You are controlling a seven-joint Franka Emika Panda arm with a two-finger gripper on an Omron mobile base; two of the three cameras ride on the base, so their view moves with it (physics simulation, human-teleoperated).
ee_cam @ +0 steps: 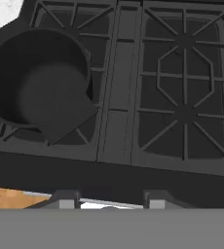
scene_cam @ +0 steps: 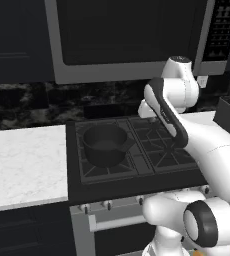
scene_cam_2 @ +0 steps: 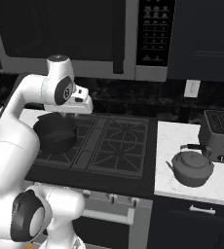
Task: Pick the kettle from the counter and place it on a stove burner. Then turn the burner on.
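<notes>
gleaming white counter (scene_cam_2: 182,146) flanking black cooktop (scene_cam_2: 114,146), kettle (scene_cam_2: 192,168) beside toaster (scene_cam_2: 221,133)

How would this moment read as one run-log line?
kettle: on counter | saucepan: on stove | gripper: above cooktop, empty

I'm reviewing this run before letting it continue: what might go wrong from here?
1. The saucepan already sits on the left burners, so the kettle probably needs the free stove burner on the right; aiming left risks a collision.
2. The kettle stands close to the toaster on the counter; the tool, now above the cooktop, may bump the toaster while grasping the handle.
</notes>
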